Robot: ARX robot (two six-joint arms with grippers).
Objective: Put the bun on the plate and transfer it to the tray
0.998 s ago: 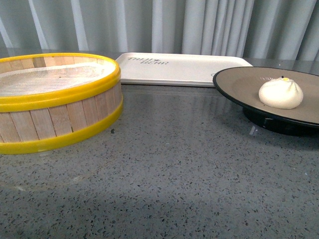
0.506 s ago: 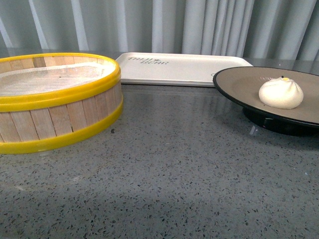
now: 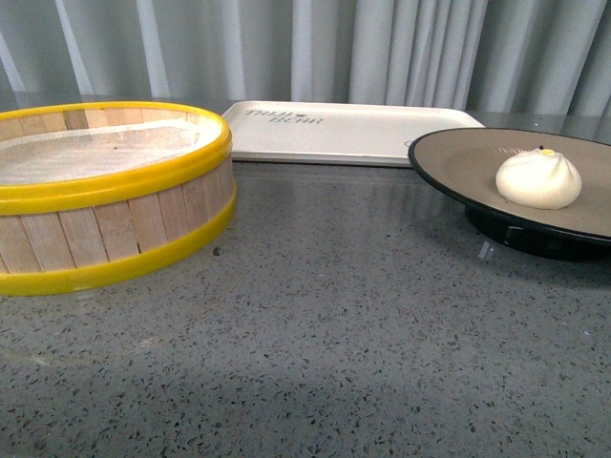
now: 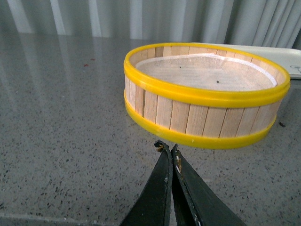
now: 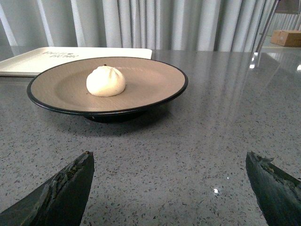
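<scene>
Grey speckled tabletop (image 3: 334, 315) ran back to a pleated grey curtain, and on it the bun (image 3: 538, 178) already sat on the beige plate (image 3: 458, 157), which stood on the table at the robot's right, not yet on the tray (image 3: 353, 134). The right gripper (image 5: 168, 157) was spread wide and empty, with the plate straight ahead of it and well apart. It was clearly the nearer arm. The tray lay beyond the plate and toward the left, its long axis running across the front view. The left gripper (image 4: 168, 149) was clenched on nothing, pointing at the yellow-rimmed steamer basket (image 3: 115, 219). Against the front views from 1 s and 0.5 s before, nothing had shifted
</scene>
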